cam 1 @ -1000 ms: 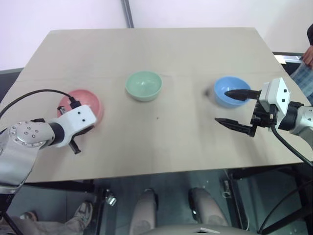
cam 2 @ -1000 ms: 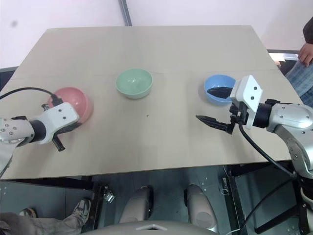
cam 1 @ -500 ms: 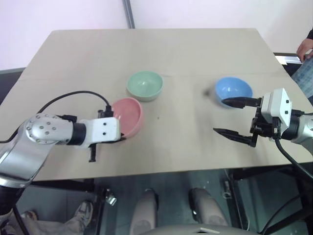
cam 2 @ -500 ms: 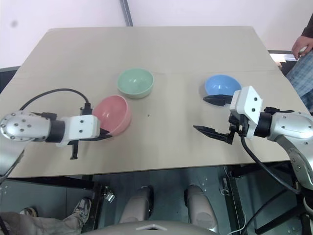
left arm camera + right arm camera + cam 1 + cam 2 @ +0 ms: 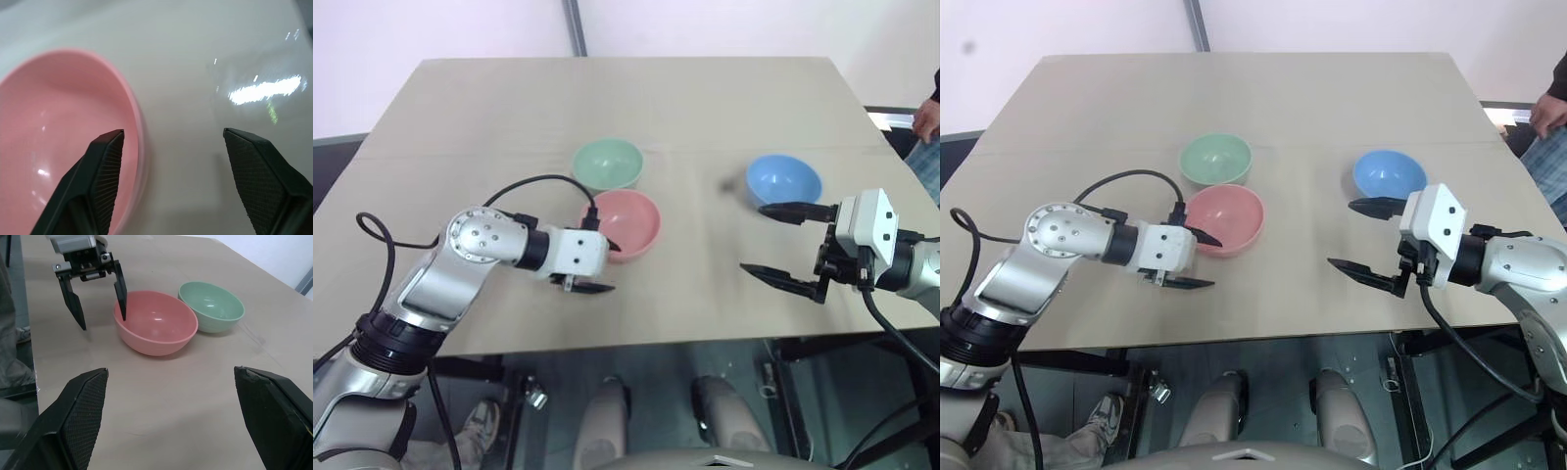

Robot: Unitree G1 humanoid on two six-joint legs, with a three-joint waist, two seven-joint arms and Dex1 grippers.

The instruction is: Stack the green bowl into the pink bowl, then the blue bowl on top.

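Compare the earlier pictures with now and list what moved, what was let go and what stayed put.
The left end effector carried the pink bowl rightward across the table, set it just in front of the green bowl, and opened, one finger inside the rim and one outside. The right end effector stayed open; the green bowl and the blue bowl did not move.

Pink bowl (image 5: pixel 156 323) sits right beside the green bowl (image 5: pixel 212 306) on the table (image 5: pixel 161 401), left gripper (image 5: pixel 100 301) spread across its rim.
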